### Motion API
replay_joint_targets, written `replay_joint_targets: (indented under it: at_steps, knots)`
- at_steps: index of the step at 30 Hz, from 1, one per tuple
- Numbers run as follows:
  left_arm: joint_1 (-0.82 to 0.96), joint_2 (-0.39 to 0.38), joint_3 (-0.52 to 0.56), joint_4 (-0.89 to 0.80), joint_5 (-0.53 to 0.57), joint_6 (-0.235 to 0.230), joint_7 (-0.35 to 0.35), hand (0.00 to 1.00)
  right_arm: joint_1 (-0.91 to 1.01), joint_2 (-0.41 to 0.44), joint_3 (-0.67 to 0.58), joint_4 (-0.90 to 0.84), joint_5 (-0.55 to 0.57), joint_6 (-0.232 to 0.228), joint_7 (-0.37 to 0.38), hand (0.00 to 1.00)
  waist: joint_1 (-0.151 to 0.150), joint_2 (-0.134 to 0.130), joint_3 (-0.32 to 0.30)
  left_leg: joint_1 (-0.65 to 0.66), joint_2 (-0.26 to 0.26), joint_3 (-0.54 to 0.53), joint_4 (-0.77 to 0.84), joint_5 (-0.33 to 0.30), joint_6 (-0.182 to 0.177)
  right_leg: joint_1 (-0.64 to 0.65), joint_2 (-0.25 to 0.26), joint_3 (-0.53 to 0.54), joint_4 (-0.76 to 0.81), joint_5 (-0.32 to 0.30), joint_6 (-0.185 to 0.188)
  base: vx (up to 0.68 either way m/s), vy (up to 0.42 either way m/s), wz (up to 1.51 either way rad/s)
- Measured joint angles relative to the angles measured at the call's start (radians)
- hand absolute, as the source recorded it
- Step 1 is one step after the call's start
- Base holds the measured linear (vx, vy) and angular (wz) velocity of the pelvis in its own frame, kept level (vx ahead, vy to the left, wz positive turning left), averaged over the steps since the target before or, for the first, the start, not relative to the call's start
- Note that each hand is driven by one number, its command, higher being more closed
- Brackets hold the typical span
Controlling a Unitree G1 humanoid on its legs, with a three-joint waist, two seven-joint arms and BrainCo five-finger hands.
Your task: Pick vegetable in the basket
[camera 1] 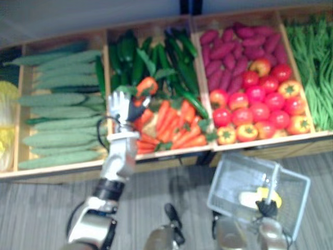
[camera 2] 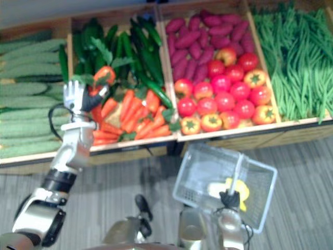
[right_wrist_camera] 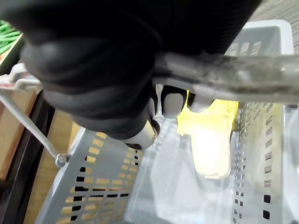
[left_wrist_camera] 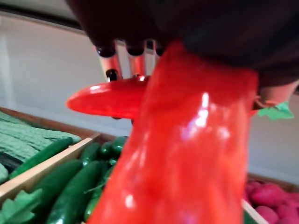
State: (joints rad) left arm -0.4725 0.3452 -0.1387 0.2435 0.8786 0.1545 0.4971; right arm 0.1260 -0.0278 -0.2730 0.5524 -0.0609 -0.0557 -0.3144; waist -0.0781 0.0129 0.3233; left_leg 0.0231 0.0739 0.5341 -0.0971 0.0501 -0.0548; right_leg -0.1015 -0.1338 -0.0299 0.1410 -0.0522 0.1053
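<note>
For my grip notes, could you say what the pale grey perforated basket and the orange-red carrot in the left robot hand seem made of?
The pale grey perforated basket looks like matt moulded plastic: regular slotted walls. The orange-red carrot in the left robot hand is probably glossy plastic, given its sharp highlights.

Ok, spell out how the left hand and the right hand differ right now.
The left hand is raised over the carrot crate; the right hand sits low over the floor. The left hand's fingers curl round an orange-red vegetable; the right hand's grip the basket handle. Both are shut on something.
</note>
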Motion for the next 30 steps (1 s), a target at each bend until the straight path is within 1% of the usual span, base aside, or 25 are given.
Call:
replay_joint_targets:
  at_steps: [1, 3, 5, 6, 7, 8, 9, 10, 11, 12, 13, 14, 15, 16, 17, 18, 19, 20, 21, 23, 24, 25, 26, 28, 30]
  knots:
    - [0.024, -0.015, 0.001, -0.006, -0.001, -0.001, 0.0, 1.0, 0.0, 0.001, 0.001, 0.005, 0.0, 0.001, 0.005, 1.0, 0.001, -0.009, -0.011, 0.009, 0.001, 0.023, 0.0, -0.005, 0.001, -0.004, 0.008, 0.028, -0.007, 0.0, 0.0, -0.04, -0.017, -0.72]
    - [0.064, -0.041, 0.023, -0.023, -0.005, -0.006, 0.0, 1.0, -0.014, 0.0, 0.006, 0.006, -0.001, 0.006, 0.008, 1.0, -0.001, -0.017, -0.02, 0.023, 0.011, 0.085, 0.0, -0.015, 0.002, -0.024, -0.012, -0.042, -0.014, -0.021, -0.037, -0.06, -0.019, -0.98]
    - [0.153, -0.069, 0.068, -0.096, -0.025, -0.03, 0.0, 1.0, -0.058, -0.031, 0.025, 0.008, -0.011, 0.017, 0.011, 1.0, 0.002, -0.018, -0.023, 0.037, 0.049, 0.203, 0.031, -0.033, 0.027, -0.032, -0.124, -0.435, 0.047, -0.047, -0.161, -0.02, 0.014, -1.39]
    - [0.184, -0.076, 0.081, -0.121, -0.04, -0.036, 0.0, 1.0, -0.065, -0.035, 0.045, 0.008, -0.013, 0.022, 0.013, 1.0, 0.006, -0.025, -0.027, 0.037, 0.063, 0.234, 0.057, -0.046, 0.029, -0.029, -0.162, -0.533, 0.075, -0.047, -0.183, 0.08, -0.019, -1.78]
    - [0.265, -0.095, 0.116, -0.181, -0.053, -0.046, -0.001, 1.0, -0.077, -0.029, 0.089, 0.012, -0.025, 0.03, 0.021, 1.0, 0.025, -0.045, -0.036, 0.066, 0.086, 0.318, 0.096, -0.07, 0.007, -0.029, -0.219, -0.683, 0.13, 0.017, -0.229, 0.12, -0.1, -2.1]
    - [0.344, -0.133, 0.138, -0.219, -0.054, -0.048, -0.003, 1.0, -0.08, -0.021, 0.133, 0.009, -0.043, 0.034, 0.038, 1.0, 0.032, -0.05, -0.043, 0.095, 0.121, 0.395, 0.149, -0.09, -0.016, -0.03, -0.199, -0.71, 0.137, 0.044, -0.192, 0.12, -0.1, -2.06]
    - [0.369, -0.152, 0.138, -0.224, -0.054, -0.048, -0.006, 1.0, -0.074, -0.016, 0.143, 0.002, -0.05, 0.034, 0.043, 1.0, 0.028, -0.045, -0.049, 0.104, 0.14, 0.417, 0.176, -0.097, -0.016, -0.027, -0.179, -0.698, 0.123, 0.046, -0.187, 0.16, -0.229, -1.66]
    - [0.405, -0.198, 0.135, -0.224, -0.055, -0.07, -0.016, 1.0, -0.054, -0.011, 0.148, -0.029, -0.059, 0.034, 0.054, 1.0, 0.023, -0.025, -0.067, 0.113, 0.184, 0.448, 0.227, -0.122, -0.03, -0.027, -0.132, -0.653, 0.089, 0.046, -0.156, 0.15, -0.209, -1.02]
    - [0.421, -0.225, 0.133, -0.224, -0.062, -0.082, -0.023, 1.0, -0.04, -0.013, 0.151, -0.038, -0.06, 0.034, 0.061, 1.0, 0.023, -0.017, -0.072, 0.123, 0.205, 0.467, 0.252, -0.139, -0.035, -0.028, -0.11, -0.633, 0.08, 0.041, -0.142, 0.21, -0.304, -1.36]
    - [0.448, -0.27, 0.119, -0.22, -0.094, -0.097, -0.03, 1.0, -0.038, -0.014, 0.16, -0.04, -0.061, 0.036, 0.072, 1.0, 0.021, -0.008, -0.074, 0.143, 0.259, 0.5, 0.324, -0.165, -0.031, -0.029, -0.07, -0.583, 0.072, 0.029, -0.127, 0.12, -0.199, -1.37]
    - [0.465, -0.298, 0.097, -0.193, -0.121, -0.113, -0.036, 1.0, -0.027, -0.014, 0.168, -0.067, -0.071, 0.043, 0.083, 1.0, 0.018, -0.001, -0.078, 0.14, 0.329, 0.494, 0.439, -0.18, -0.007, -0.027, -0.031, -0.54, 0.06, 0.02, -0.128, 0.1, -0.228, -1.39]
    - [0.477, -0.312, 0.082, -0.183, -0.129, -0.117, -0.039, 1.0, -0.02, -0.015, 0.172, -0.082, -0.076, 0.045, 0.084, 1.0, 0.015, 0.005, -0.081, 0.139, 0.368, 0.485, 0.501, -0.18, -0.004, -0.025, -0.011, -0.516, 0.053, 0.017, -0.133, 0.07, -0.189, -1.32]
    - [0.509, -0.335, 0.056, -0.162, -0.157, -0.132, -0.045, 1.0, -0.001, -0.015, 0.18, -0.123, -0.082, 0.046, 0.085, 1.0, 0.006, 0.021, -0.08, 0.126, 0.446, 0.422, 0.633, -0.162, 0.025, -0.004, 0.041, -0.473, 0.03, 0.011, -0.142, 0.09, -0.224, -1.42]
    - [0.54, -0.353, 0.041, -0.121, -0.183, -0.15, -0.05, 1.0, 0.019, -0.012, 0.203, -0.166, -0.088, 0.049, 0.085, 1.0, 0.0, 0.028, -0.084, 0.092, 0.483, 0.274, 0.754, -0.131, 0.079, 0.022, 0.087, -0.404, 0.004, 0.006, -0.152, 0.09, -0.142, -1.5]
    - [0.552, -0.359, 0.033, -0.098, -0.198, -0.154, -0.051, 1.0, 0.028, -0.015, 0.214, -0.185, -0.088, 0.051, 0.087, 1.0, 0.002, 0.03, -0.086, 0.066, 0.462, 0.176, 0.795, -0.162, 0.055, 0.029, 0.1, -0.371, -0.006, 0.005, -0.156, 0.1, -0.071, -1.88]
    - [0.581, -0.371, 0.027, -0.054, -0.208, -0.154, -0.053, 1.0, 0.035, -0.022, 0.242, -0.206, -0.092, 0.052, 0.086, 1.0, 0.004, 0.031, -0.086, -0.012, 0.354, -0.026, 0.837, -0.252, 0.015, 0.033, 0.116, -0.28, -0.027, 0.0, -0.165, 0.13, 0.034, -1.68]
    - [0.591, -0.374, 0.027, -0.039, -0.21, -0.154, -0.054, 1.0, 0.036, -0.025, 0.256, -0.206, -0.096, 0.052, 0.086, 1.0, 0.009, 0.03, -0.086, -0.037, 0.304, -0.091, 0.831, -0.288, 0.019, 0.035, 0.122, -0.241, -0.032, 0.005, -0.173, 0.17, 0.052, -2.36]
    - [0.62, -0.372, 0.017, -0.012, -0.213, -0.153, -0.055, 1.0, 0.038, -0.027, 0.298, -0.207, -0.097, 0.052, 0.087, 1.0, 0.038, 0.029, -0.086, -0.081, 0.196, -0.204, 0.779, -0.361, 0.022, 0.037, 0.138, -0.146, -0.037, 0.01, -0.179, 0.16, 0.047, -1.66]
    - [0.626, -0.372, 0.015, -0.01, -0.219, -0.153, -0.055, 1.0, 0.038, -0.027, 0.307, -0.208, -0.097, 0.052, 0.087, 1.0, 0.043, 0.029, -0.086, -0.087, 0.176, -0.229, 0.762, -0.368, 0.021, 0.038, 0.14, -0.126, -0.037, 0.011, -0.18, 0.16, 0.057, -2.02]
    - [0.658, -0.374, -0.005, 0.007, -0.259, -0.159, -0.06, 1.0, 0.034, -0.03, 0.37, -0.222, -0.098, 0.052, 0.096, 1.0, 0.064, 0.033, -0.088, -0.149, 0.026, -0.486, 0.599, -0.385, 0.012, 0.036, 0.156, 0.006, -0.046, 0.026, -0.16, 0.13, 0.102, -1.71]
    - [0.665, -0.373, -0.011, 0.011, -0.279, -0.163, -0.063, 1.0, 0.029, -0.031, 0.387, -0.222, -0.1, 0.053, 0.103, 1.0, 0.071, 0.033, -0.088, -0.153, -0.001, -0.548, 0.557, -0.381, 0.008, 0.034, 0.16, 0.042, -0.052, 0.033, -0.152, 0.11, 0.152, -1.82]
    - [0.674, -0.375, -0.028, 0.025, -0.297, -0.17, -0.068, 1.0, 0.024, -0.037, 0.419, -0.222, -0.116, 0.054, 0.113, 1.0, 0.083, 0.043, -0.094, -0.151, -0.022, -0.625, 0.45, -0.314, 0.002, 0.035, 0.176, 0.103, -0.071, 0.052, -0.129, 0.16, 0.246, -1.81]
    - [0.651, -0.377, -0.055, 0.087, -0.326, -0.182, -0.078, 1.0, 0.021, -0.041, 0.441, -0.213, -0.134, 0.06, 0.126, 1.0, 0.081, 0.049, -0.106, -0.139, -0.007, -0.594, 0.393, -0.238, 0.006, 0.04, 0.185, 0.157, -0.093, 0.078, -0.091, 0.18, 0.255, -1.63]
    - [0.602, -0.365, -0.088, 0.154, -0.333, -0.183, -0.098, 1.0, 0.018, -0.03, 0.46, -0.228, -0.135, 0.062, 0.129, 1.0, 0.075, 0.019, -0.113, -0.106, -0.024, -0.52, 0.328, -0.221, 0.027, 0.024, 0.16, 0.202, -0.106, 0.092, -0.069, 0.13, 0.182, -1.0]
    - [0.572, -0.358, -0.129, 0.167, -0.351, -0.183, -0.115, 1.0, 0.013, -0.027, 0.479, -0.235, -0.135, 0.063, 0.129, 1.0, 0.072, -0.002, -0.118, -0.092, -0.038, -0.472, 0.287, -0.209, 0.041, -0.002, 0.148, 0.235, -0.098, 0.096, -0.062, 0.08, 0.159, -0.83]
